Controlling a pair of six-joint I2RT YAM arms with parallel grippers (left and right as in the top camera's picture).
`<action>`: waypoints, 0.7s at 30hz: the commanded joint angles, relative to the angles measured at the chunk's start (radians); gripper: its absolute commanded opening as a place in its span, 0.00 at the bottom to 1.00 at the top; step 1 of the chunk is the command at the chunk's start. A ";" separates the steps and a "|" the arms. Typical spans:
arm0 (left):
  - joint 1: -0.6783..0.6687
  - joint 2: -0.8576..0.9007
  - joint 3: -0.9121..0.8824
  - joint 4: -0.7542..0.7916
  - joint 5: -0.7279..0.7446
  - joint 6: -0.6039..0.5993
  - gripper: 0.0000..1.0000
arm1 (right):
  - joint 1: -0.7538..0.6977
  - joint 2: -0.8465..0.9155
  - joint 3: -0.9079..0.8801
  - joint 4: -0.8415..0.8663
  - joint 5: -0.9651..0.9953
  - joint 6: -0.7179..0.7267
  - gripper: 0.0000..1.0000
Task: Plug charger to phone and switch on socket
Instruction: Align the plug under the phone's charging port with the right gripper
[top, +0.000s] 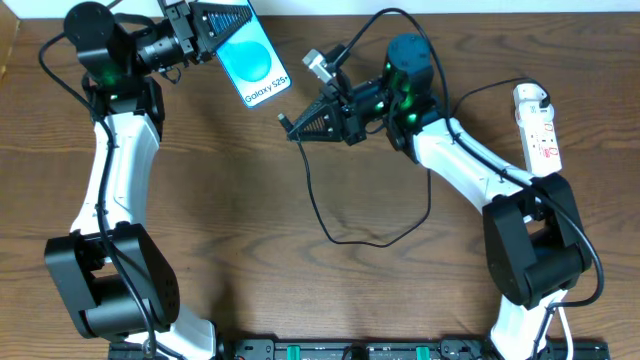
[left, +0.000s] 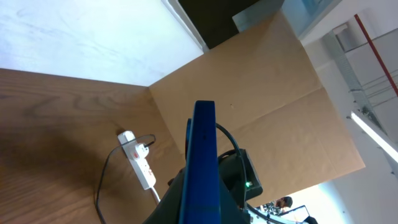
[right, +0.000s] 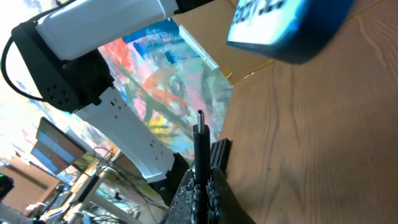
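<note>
While the left gripper (top: 235, 20) clamps the phone (top: 255, 65) by its top end and holds it raised over the far side of the tabletop (top: 230, 230), screen up, the right gripper (top: 298, 128) pinches the charger (top: 322, 215) just behind its plug tip (right: 199, 124). That tip points toward the phone's lower end, near it but apart. The socket (top: 538, 125) lies well off to the right.

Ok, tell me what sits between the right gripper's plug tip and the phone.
Nothing. In the overhead view only bare table shows between the charger tip in the right gripper and the phone; the right wrist view agrees.
</note>
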 joint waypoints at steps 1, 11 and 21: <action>0.004 -0.022 0.017 0.013 0.016 0.028 0.07 | 0.011 0.003 0.008 0.011 -0.013 0.019 0.01; 0.004 -0.022 0.017 0.012 0.050 0.040 0.07 | 0.011 0.003 0.008 0.040 0.008 0.023 0.01; -0.005 -0.022 0.017 0.012 0.028 0.033 0.08 | 0.013 0.003 0.008 0.039 0.107 0.048 0.01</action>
